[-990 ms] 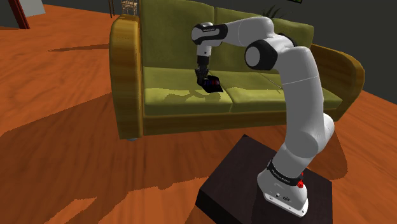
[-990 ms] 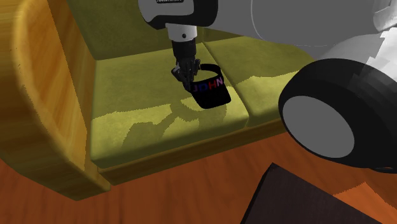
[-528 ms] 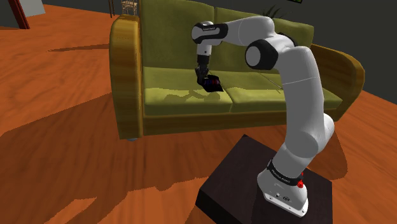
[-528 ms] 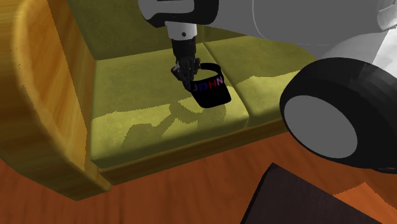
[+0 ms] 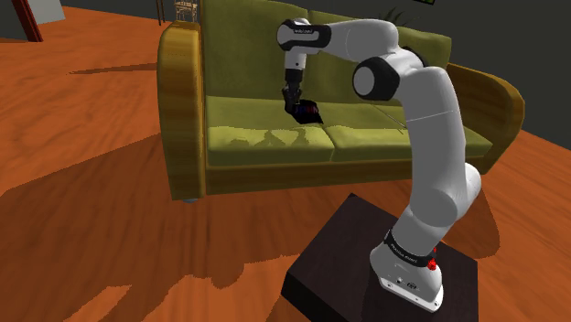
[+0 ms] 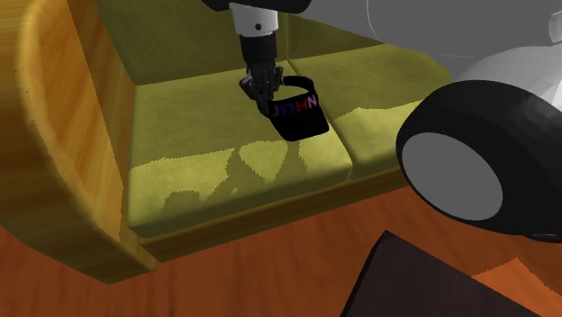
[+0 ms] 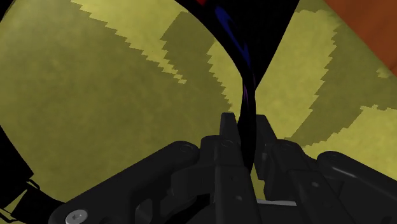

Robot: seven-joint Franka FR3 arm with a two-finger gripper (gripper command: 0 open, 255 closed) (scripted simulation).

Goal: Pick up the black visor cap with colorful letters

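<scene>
Gripper point(image 6: 263, 89) clenched on the band of the black visor cap point(image 6: 298, 118); in the wrist view both fingers pinch the band edge-on. Cap hangs just above the olive sofa point(image 5: 247, 137) seat, near the seam between the two cushions, red and blue letters showing. Its shadow lies on the cushion, nearer the front edge. Dark stand point(image 5: 340, 261) sits on the orange floor point(image 5: 91, 210).

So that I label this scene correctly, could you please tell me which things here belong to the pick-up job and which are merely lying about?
Belonging to the job:
black visor cap with coloured letters
gripper, shut on the cap's band

Merely there:
olive sofa
wooden floor
dark stand under the arm
</scene>
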